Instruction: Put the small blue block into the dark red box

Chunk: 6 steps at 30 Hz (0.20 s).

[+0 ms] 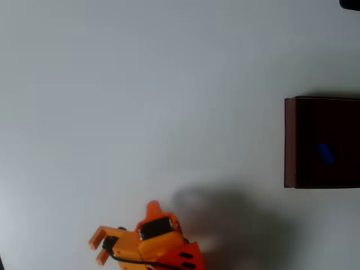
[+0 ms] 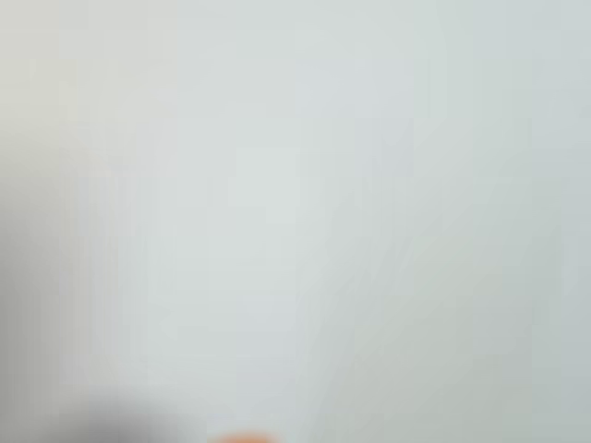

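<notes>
In the overhead view the dark red box (image 1: 289, 143) sits at the right edge, partly cut off by the frame. Inside it, on the near-black floor, lies the small blue block (image 1: 325, 153). My orange gripper (image 1: 97, 250) is far from both, low at the bottom left over bare table, pointing toward the top of the picture. Its two fingertips are shut together with nothing between them. The wrist view is a blur of pale table, with a sliver of an orange fingertip (image 2: 245, 437) at the bottom edge.
The white table (image 1: 169, 101) stretches bare between the gripper and the box. A soft shadow of the arm (image 1: 225, 214) falls on it right of the gripper. A dark object corner (image 1: 350, 3) shows at the top right.
</notes>
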Tool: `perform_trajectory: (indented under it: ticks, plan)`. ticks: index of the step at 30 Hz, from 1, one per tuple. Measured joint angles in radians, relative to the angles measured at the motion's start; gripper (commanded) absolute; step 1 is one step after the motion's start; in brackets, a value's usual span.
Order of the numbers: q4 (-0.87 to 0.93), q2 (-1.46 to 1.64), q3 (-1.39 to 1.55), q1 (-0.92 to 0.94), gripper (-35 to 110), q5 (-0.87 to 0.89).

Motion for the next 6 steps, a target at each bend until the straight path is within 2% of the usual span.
perform_trajectory:
  ticks: [6]
  plan:
    - [0.002, 0.002, 0.000, -0.017, 0, -0.011]
